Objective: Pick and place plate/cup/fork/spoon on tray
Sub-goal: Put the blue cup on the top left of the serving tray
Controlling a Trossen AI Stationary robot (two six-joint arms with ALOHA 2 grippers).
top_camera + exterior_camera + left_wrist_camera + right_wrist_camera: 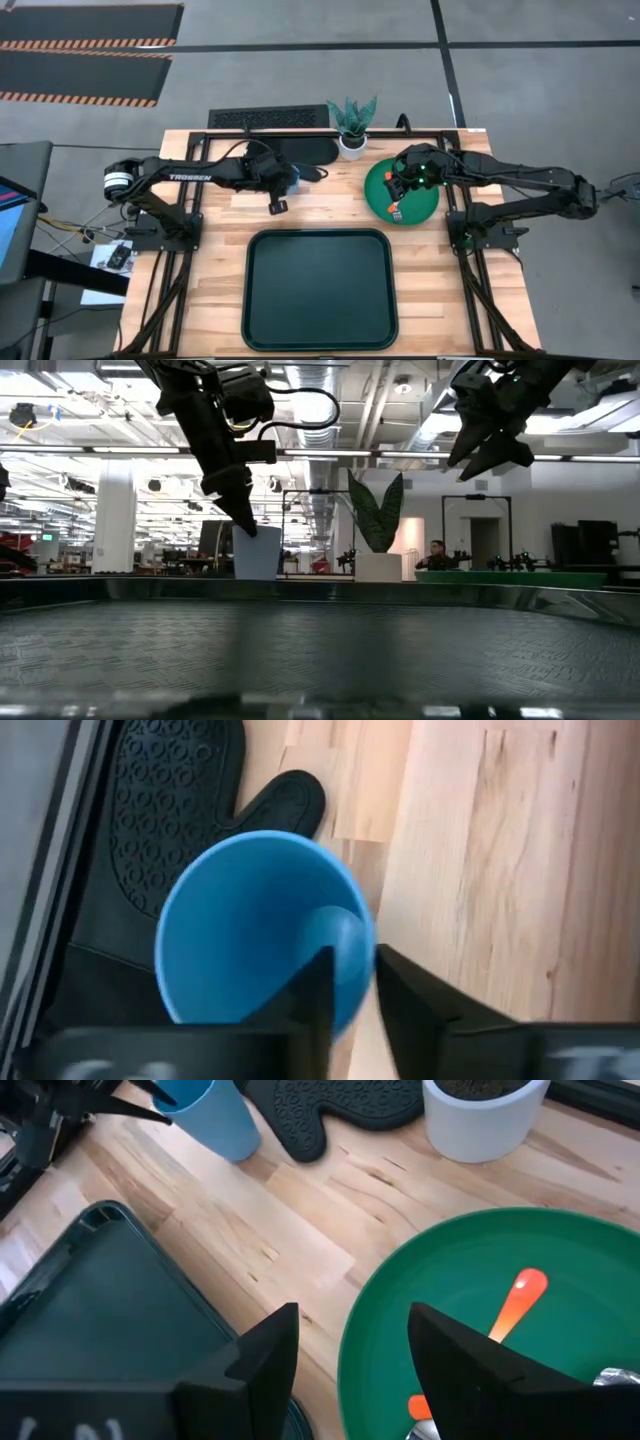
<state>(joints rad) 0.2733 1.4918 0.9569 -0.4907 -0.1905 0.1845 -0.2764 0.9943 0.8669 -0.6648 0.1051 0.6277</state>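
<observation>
On the wooden table (215, 300), at ten o'clock, the left gripper (350, 982) pinches the cup's (258, 925) rim. The tray (319, 290) sits central. At two o'clock, the right gripper (350, 1342), fingers apart, hovers over the plate (382, 190).

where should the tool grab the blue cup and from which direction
Grip the blue cup by its rim wall, coming from above, one finger inside and one outside. It stands upright and open-topped on the table, with a thin wall and no handle. The left tool is already placed that way, straddling the rim on the side away from the black mitt.
</observation>
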